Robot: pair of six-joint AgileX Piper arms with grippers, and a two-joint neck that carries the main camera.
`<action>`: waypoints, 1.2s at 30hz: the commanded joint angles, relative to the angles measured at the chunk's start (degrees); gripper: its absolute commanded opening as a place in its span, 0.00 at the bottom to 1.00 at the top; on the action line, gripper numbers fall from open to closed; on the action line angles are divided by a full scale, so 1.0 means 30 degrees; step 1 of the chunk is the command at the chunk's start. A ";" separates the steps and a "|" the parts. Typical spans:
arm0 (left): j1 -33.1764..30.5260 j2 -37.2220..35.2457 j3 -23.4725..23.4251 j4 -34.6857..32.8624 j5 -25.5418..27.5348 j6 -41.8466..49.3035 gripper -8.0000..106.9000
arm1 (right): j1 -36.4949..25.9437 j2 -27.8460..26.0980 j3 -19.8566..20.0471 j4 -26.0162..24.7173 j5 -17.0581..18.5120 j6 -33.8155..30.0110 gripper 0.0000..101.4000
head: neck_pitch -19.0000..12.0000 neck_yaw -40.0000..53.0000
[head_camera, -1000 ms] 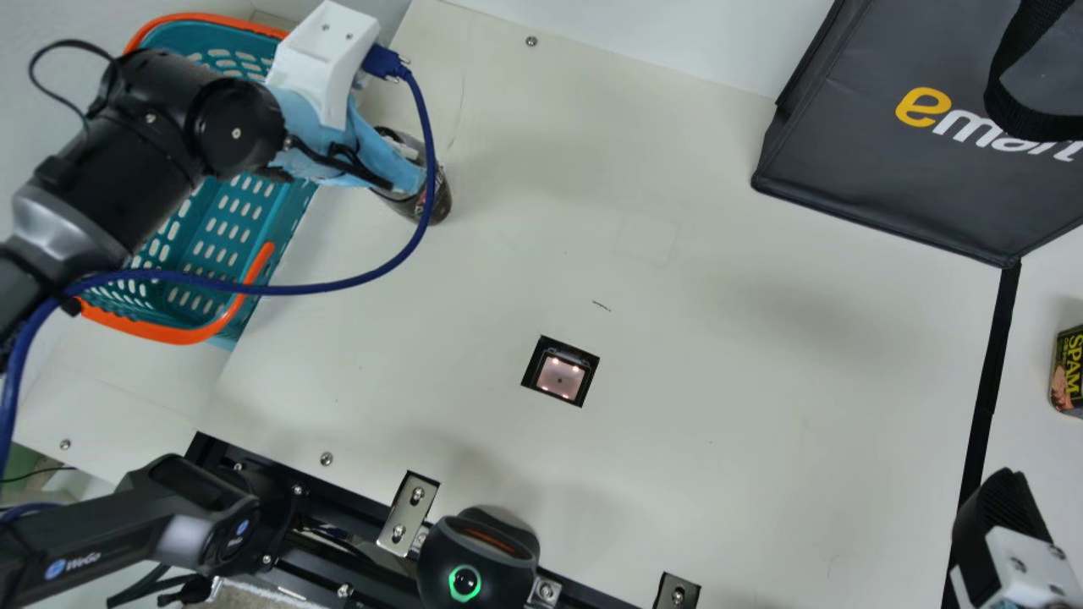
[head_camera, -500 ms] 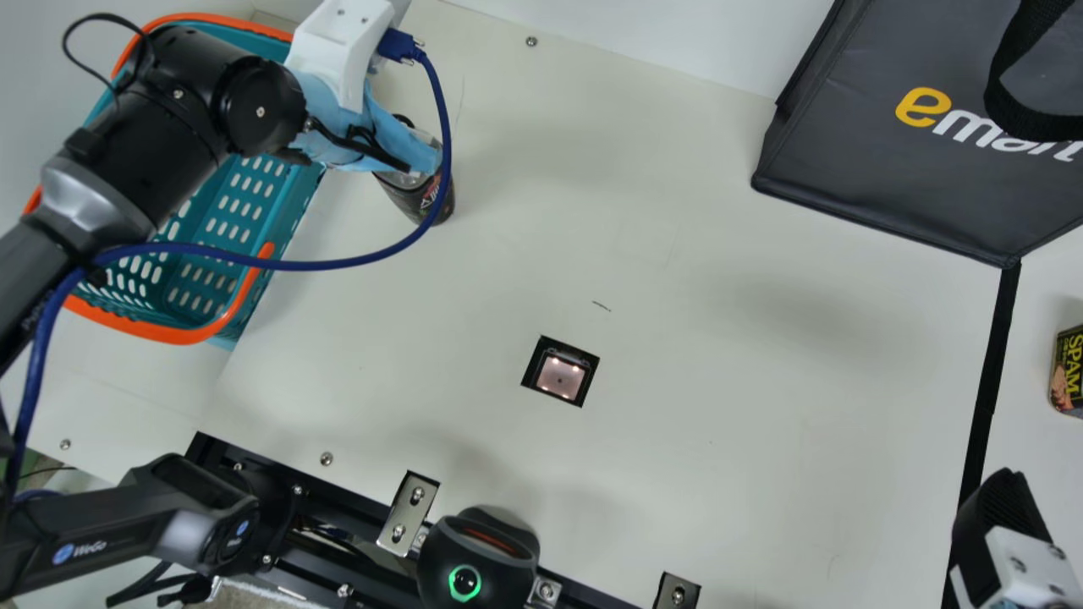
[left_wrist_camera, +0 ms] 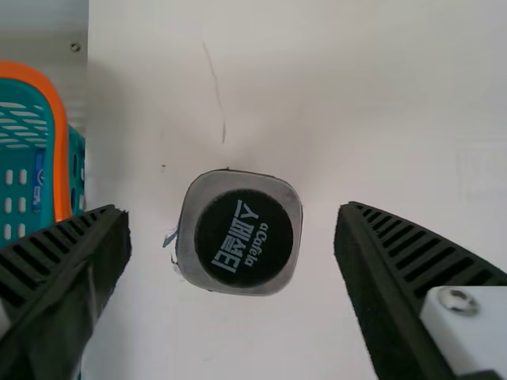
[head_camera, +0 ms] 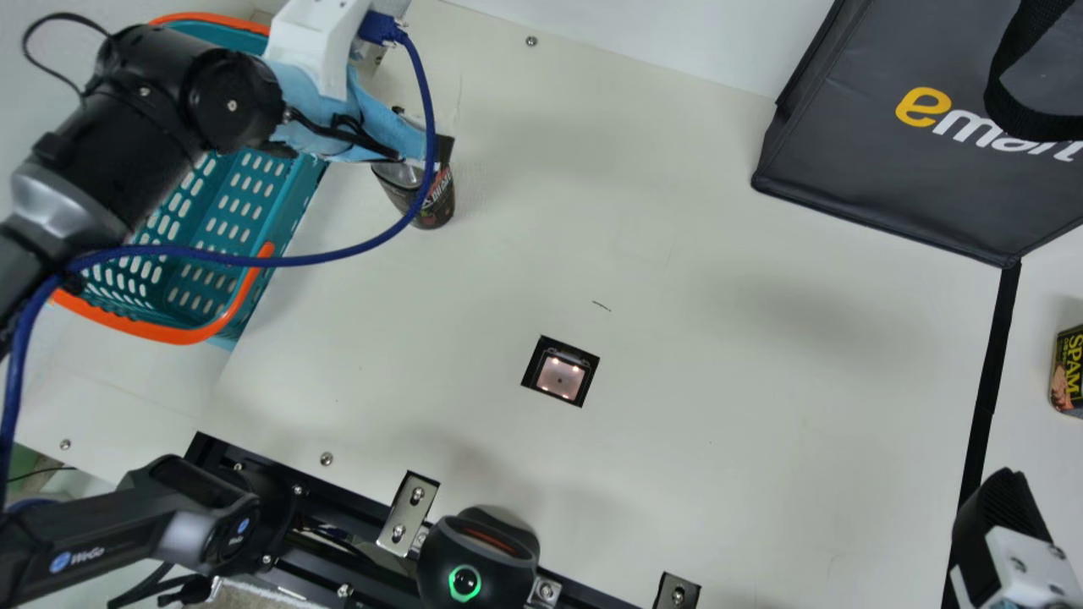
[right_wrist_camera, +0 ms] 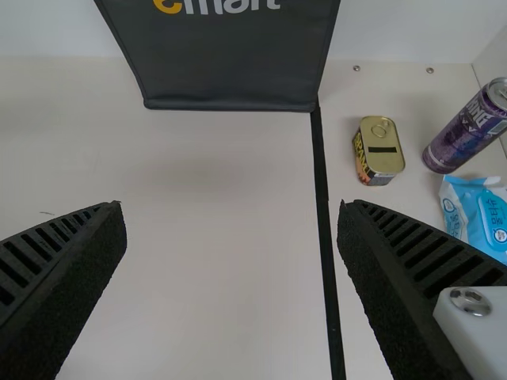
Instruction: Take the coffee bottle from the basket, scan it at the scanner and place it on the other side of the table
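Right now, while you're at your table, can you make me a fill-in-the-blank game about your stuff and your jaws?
The coffee bottle is standing ____ (inside or outside?) the basket.
The basket's rim is the colour ____.
The jaws of my left gripper are ____, not shut.
The tall drink can is mostly the colour ____.

Missing words: outside; orange; open; purple.

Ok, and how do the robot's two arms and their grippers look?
The left arm has black joints, a silver-grey collar, light-blue wrapping near its wrist, a white mount and a thick blue cable. The left gripper has black fingers with ribbed pads. The right gripper also has black ribbed fingers, beside a white block with a metal screw.
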State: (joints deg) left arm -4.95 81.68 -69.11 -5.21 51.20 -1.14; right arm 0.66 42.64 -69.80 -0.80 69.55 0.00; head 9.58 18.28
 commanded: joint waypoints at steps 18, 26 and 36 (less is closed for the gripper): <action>0.2510 -0.6540 0.0648 -0.2789 0.2678 0.3192 0.85 | 0.0000 0.0000 0.0000 0.0000 -0.0005 0.0000 0.94 | -0.0553 0.0046; 0.2829 -0.8779 0.0474 -0.2551 0.4167 0.2810 0.85 | 0.0000 0.0000 0.0000 0.0000 -0.0005 0.0000 0.94 | -0.0553 0.0046; 0.2843 -0.8781 0.0474 -0.2568 0.4155 0.2804 0.85 | 0.0000 0.0000 0.0000 0.0000 -0.0005 0.0000 0.94 | -0.0553 -0.1737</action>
State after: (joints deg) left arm 3.59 55.33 -67.69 -12.91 63.67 7.27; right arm 0.66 42.64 -69.80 -0.80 69.54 0.00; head 9.58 16.44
